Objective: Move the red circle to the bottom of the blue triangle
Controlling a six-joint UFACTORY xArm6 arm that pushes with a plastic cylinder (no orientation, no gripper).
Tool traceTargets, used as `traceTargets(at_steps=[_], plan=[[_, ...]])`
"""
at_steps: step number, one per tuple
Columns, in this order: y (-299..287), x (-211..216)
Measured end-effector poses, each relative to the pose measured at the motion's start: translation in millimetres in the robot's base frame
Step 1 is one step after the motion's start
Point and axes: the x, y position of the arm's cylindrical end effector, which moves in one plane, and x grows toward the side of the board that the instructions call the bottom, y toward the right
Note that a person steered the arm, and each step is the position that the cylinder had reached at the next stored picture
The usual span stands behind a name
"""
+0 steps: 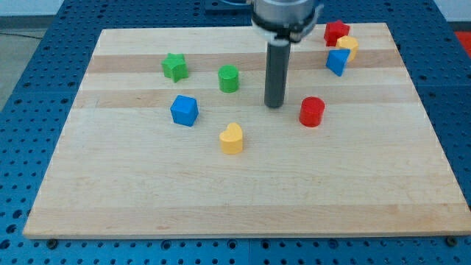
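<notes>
The red circle (pixel 312 111) is a short red cylinder standing right of the board's middle. The blue triangle (pixel 337 61) sits near the view's top right, up and to the right of the red circle, with a clear gap between them. My tip (pixel 274 105) rests on the board just left of the red circle, a small gap apart from it. The dark rod rises from the tip to the arm's head at the view's top.
A yellow block (pixel 348 46) and a red star-like block (pixel 336 32) crowd the blue triangle's upper side. A green star (pixel 174 67), green cylinder (pixel 229 78), blue cube (pixel 184 110) and yellow heart (pixel 231 138) lie left of my tip. The wooden board (pixel 243 199) ends close past the triangle.
</notes>
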Motion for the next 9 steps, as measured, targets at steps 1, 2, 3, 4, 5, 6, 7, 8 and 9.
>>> traceTargets(at_steps=[1,2,3,4,5,6,7,8,9], plan=[[6.3,40.1],[29.8,39.7],[51.5,27.5],[60.9,12.9],[66.8,-5.5],[74.8,-17.4],[85.9,-25.1],[95.3,-12.7],[103.8,-17.8]])
